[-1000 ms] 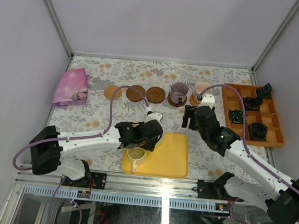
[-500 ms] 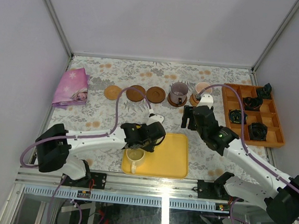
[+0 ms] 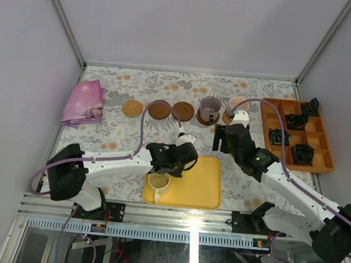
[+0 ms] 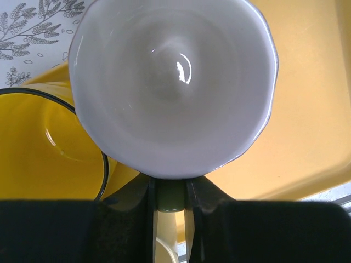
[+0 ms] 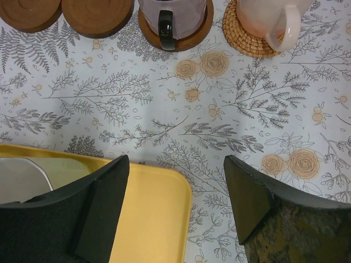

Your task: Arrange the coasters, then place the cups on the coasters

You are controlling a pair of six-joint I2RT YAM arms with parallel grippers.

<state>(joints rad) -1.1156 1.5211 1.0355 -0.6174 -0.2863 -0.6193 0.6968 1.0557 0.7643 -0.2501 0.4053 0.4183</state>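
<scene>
White cup (image 4: 175, 82) pinched at handle by left end effector (image 4: 170, 201); right end effector (image 5: 175, 164) wide.

Glossy cream-white ceramic cup (image 4: 175, 87); plain yellow plastic tray (image 4: 312, 109); white tabletop (image 5: 219, 126) printed with grey ferns, orange roses; dark brown wooden coaster (image 5: 97, 13).

The left arm (image 3: 108, 159) stretches low from its base toward the middle, bent at the elbow, wrist pitched down. Its end effector (image 4: 170, 183) points downward, the two fingers (image 4: 141, 219) standing close together with only a thin slit between them; they clamp a cup. The right arm (image 3: 293, 191) slants up and inward from its base. Its end effector (image 5: 175, 161) hangs with the jaws spread wide and nothing between them.
</scene>
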